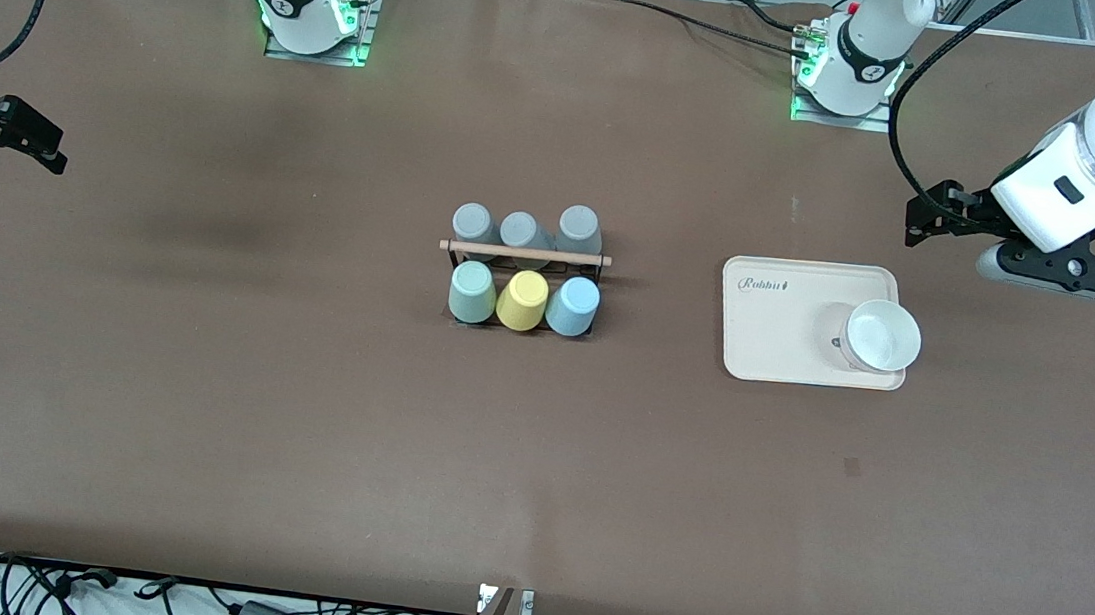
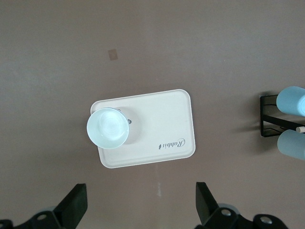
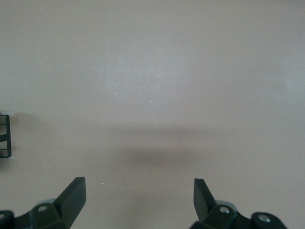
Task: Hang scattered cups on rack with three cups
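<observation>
- The rack (image 1: 525,253) sits mid-table, wooden rod across the top, and it looks full: three grey cups (image 1: 520,230) on the row farther from the front camera, then mint cup (image 1: 473,292), yellow cup (image 1: 522,300) and blue cup (image 1: 573,306) on the nearer row.
- So both scattered cups, mint and blue, seem to be hung already, mouths down on the pegs, flanking the yellow one. I'd call the hanging basically done.
- Only loose thing left is a white cup (image 1: 881,336) standing upright on the tray (image 1: 767,319), well apart from the rack toward the left arm's end. The left wrist view looks straight down into it. Can't tell if it counts for the task.
- Left gripper (image 1: 938,217) hangs over bare table just off the tray's edge, jaws spread wide, nothing in them.
- Right gripper (image 1: 21,136) is way out over the right arm's end of the table, jaws also wide apart and empty. That arm just waits.
- Next move, my guess: nothing to grab on the rack side, so either park both arms or, if the white cup matters, the left gripper drops onto it. No free peg visible though.
</observation>
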Motion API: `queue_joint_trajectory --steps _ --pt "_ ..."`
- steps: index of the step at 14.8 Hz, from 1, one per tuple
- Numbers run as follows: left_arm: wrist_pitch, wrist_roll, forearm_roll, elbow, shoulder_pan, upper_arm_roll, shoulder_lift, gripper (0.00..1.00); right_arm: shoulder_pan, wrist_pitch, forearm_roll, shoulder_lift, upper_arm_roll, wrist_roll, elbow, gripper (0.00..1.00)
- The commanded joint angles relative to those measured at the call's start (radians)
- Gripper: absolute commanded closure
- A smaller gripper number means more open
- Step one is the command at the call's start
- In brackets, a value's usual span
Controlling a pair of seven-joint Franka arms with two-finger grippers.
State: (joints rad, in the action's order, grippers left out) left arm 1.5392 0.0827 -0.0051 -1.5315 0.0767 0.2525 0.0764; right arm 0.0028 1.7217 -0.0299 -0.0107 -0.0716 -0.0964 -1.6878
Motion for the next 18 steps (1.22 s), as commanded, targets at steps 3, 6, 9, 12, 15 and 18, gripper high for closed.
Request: queue_joint_trajectory --steps 3,6,9,12,15,18 --pt "-0.01 -0.006 0.004 0.004 0.011 0.007 0.0 0.0 0.002 0.028 0.041 -0.006 0.001 -0.006 -0.007 0.0" --pt "-0.01 -0.008 -0.01 0.004 0.011 0.005 0.0 0.0 0.003 0.047 0.042 0.0 0.001 -0.005 -0.007 0.0" --pt "-0.011 -0.011 -0.01 0.004 0.014 0.005 0.0 0.0 0.002 0.056 0.044 0.0 0.001 -0.005 -0.007 0.0" --pt "-0.011 -0.012 -0.01 0.004 0.014 0.005 0.0 0.0 0.003 0.056 0.042 0.001 0.001 -0.005 -0.007 0.0" --pt "-0.011 -0.011 -0.01 0.004 0.014 0.005 0.0 0.0 -0.024 0.056 0.044 0.001 0.012 0.023 -0.007 0.0" --pt "-0.011 -0.008 -0.01 0.004 0.014 0.005 0.0 0.0 -0.03 0.067 0.042 0.001 0.036 0.055 -0.009 0.0"
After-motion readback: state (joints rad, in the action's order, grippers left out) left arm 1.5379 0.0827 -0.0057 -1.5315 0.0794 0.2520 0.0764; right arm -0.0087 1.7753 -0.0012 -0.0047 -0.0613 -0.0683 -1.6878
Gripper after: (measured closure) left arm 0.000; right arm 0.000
